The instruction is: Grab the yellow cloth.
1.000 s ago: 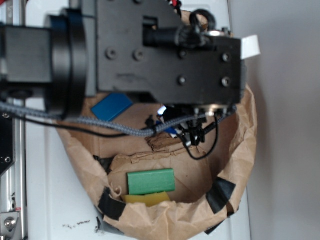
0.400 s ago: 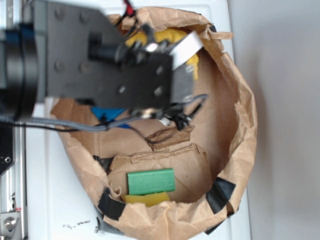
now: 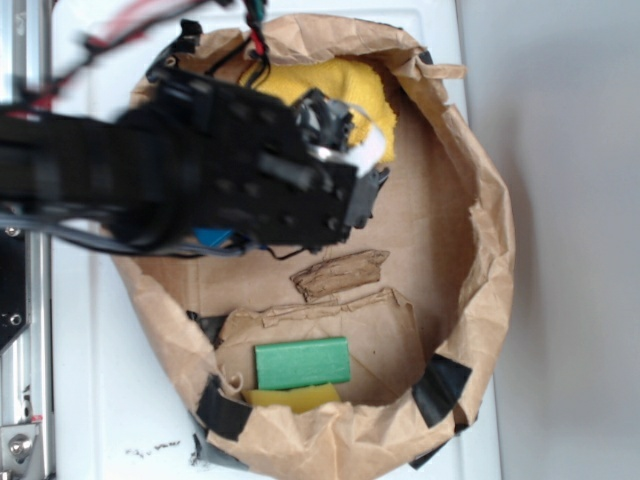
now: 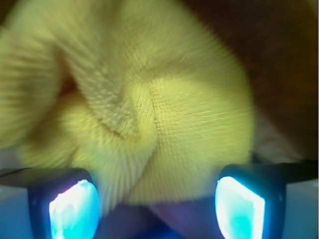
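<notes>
1. Since the earlier frames the arm has mostly come down and turned, with only a little sideways travel; it now hangs over the cloth [image 3: 340, 90].
2. That cloth lies bunched at the bag's far side, well apart from the green block [image 3: 302, 362] and the yellow block [image 3: 295, 398] at the near side.
3. Reaching looks nearly done; closing and lifting remain.
4. In the wrist view the gripper [image 4: 157, 206] has its fingers [image 4: 75, 204] spread wide, either side of the cloth's [image 4: 149, 104] folds, holding nothing; contact cannot be told.
</notes>
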`<state>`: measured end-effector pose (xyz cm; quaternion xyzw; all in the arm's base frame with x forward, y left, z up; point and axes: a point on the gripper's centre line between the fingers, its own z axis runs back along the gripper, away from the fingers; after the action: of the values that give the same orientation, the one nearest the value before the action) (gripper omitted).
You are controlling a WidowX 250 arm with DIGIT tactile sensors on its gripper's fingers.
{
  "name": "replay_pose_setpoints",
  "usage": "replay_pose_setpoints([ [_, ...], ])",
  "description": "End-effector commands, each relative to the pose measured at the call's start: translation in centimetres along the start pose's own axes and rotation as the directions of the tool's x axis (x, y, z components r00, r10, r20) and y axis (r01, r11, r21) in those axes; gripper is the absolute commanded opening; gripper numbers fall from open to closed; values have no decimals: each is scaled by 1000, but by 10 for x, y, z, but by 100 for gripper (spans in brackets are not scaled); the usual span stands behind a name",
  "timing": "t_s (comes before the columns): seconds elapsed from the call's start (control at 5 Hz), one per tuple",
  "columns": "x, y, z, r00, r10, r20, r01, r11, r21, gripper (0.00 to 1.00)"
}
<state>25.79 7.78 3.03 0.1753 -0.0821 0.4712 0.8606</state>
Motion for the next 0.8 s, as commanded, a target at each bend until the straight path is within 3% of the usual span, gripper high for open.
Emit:
replay_pose_setpoints([
  [0.0, 11, 6, 12, 1000, -14, 16, 15, 999, -48, 0],
  [0.6, -11, 53, 74, 985, -170, -16, 163, 966, -199, 0],
])
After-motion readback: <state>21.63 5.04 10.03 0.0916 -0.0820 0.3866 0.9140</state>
